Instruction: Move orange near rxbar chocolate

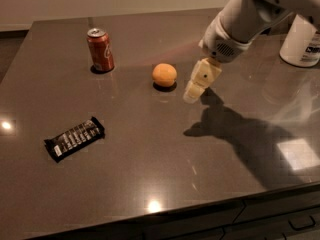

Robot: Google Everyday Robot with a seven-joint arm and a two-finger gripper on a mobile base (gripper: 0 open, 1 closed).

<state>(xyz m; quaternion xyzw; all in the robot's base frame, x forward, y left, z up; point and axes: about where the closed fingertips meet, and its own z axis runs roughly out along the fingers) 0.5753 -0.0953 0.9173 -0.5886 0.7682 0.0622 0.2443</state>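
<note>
The orange (164, 74) is a small round fruit sitting on the dark table top (150, 154), right of centre toward the back. The rxbar chocolate (74, 138) is a flat black wrapper with white lettering, lying at the front left, well apart from the orange. My gripper (192, 94) hangs from the white arm coming in from the upper right. It is just right of the orange, a little above the table, and holds nothing.
A red soda can (100, 50) stands upright at the back left, left of the orange. A white container (301, 41) stands at the far right edge. The table's front edge runs along the bottom, with drawers below.
</note>
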